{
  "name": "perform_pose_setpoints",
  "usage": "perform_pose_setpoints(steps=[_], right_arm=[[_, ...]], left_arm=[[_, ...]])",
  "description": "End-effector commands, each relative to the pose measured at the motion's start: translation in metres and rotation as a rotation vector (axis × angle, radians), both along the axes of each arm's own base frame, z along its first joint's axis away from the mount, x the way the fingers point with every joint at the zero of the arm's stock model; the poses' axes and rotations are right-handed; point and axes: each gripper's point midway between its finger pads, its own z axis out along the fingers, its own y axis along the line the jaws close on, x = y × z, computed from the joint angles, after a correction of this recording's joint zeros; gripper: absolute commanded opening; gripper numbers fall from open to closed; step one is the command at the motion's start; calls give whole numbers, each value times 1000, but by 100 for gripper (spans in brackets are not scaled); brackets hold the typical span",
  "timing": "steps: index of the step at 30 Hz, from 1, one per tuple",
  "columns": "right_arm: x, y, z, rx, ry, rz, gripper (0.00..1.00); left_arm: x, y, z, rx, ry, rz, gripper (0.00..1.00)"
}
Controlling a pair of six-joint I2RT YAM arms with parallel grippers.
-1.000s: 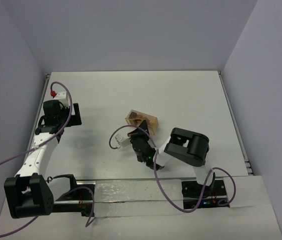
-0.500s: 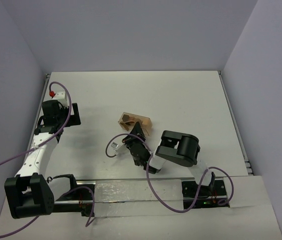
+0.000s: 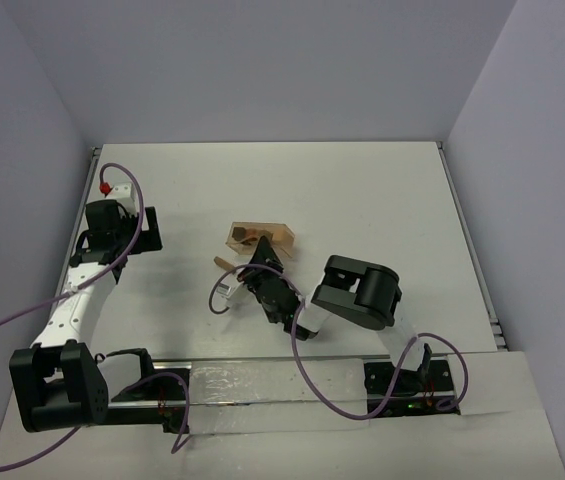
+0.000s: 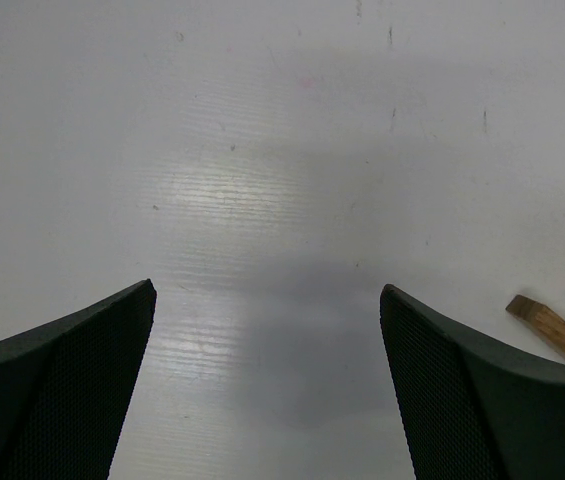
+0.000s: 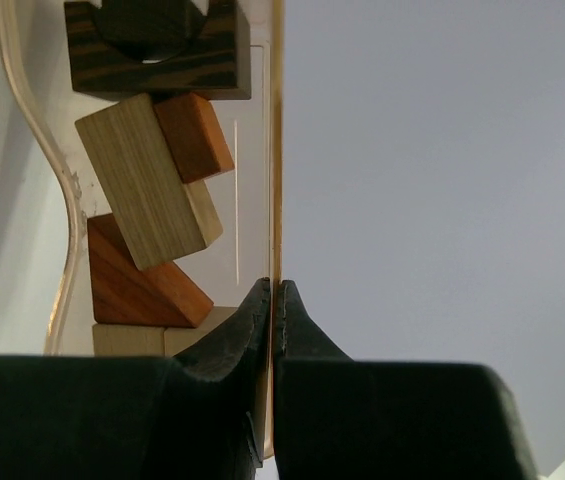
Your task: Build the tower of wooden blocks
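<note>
Just ahead of the right pincer (image 5: 273, 290), one clear-sided box (image 5: 277, 110) holds one dark arch block (image 5: 157, 65), one orange-brown block (image 5: 194, 135), one tan oblong block (image 5: 142, 185) and one red-brown wedge (image 5: 137, 285). Right of the left pincer (image 4: 267, 295) lies one loose tan block (image 4: 552, 330).

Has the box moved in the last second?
Yes. The box, pinched by the right gripper, slid left, away from the right arm's base.

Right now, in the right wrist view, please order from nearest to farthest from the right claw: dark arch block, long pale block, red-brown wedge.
1. Red-brown wedge, just left of the right claw, which is shut on the box wall.
2. Long pale block, above the wedge.
3. Dark arch block, at the top edge.
</note>
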Motion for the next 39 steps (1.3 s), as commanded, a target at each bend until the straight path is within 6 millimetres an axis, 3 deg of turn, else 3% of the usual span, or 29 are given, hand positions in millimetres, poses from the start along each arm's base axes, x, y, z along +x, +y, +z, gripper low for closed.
perform_pose_setpoints(steps=[1, 4, 6, 11, 15, 18, 23, 28, 35, 39], right_arm=[[-14, -21, 114, 237, -310, 2, 0], [-14, -22, 105, 195, -307, 11, 0], [-13, -22, 119, 224, -328, 7, 0], [-14, -29, 125, 232, -333, -10, 0], [-16, -40, 151, 306, -356, -44, 0], [-15, -42, 156, 325, -359, -48, 0], [-2, -15, 144, 315, -368, -37, 0], [-4, -42, 155, 331, -367, -62, 0], [10, -21, 139, 315, -363, -67, 0], [9, -27, 142, 317, -364, -65, 0]], left_arm=[[11, 2, 21, -13, -61, 14, 99], [11, 1, 22, -12, -64, 10, 99], [11, 2, 23, -9, -61, 15, 99], [10, 3, 22, -5, -65, 14, 99], [10, 3, 21, -6, -51, 15, 99], [9, 3, 23, -1, -58, 14, 99], [8, 3, 26, 1, -68, 8, 99], [9, 4, 24, 0, -63, 11, 99], [7, 5, 29, 7, -69, 16, 99], [4, 7, 30, 13, -88, 17, 99]])
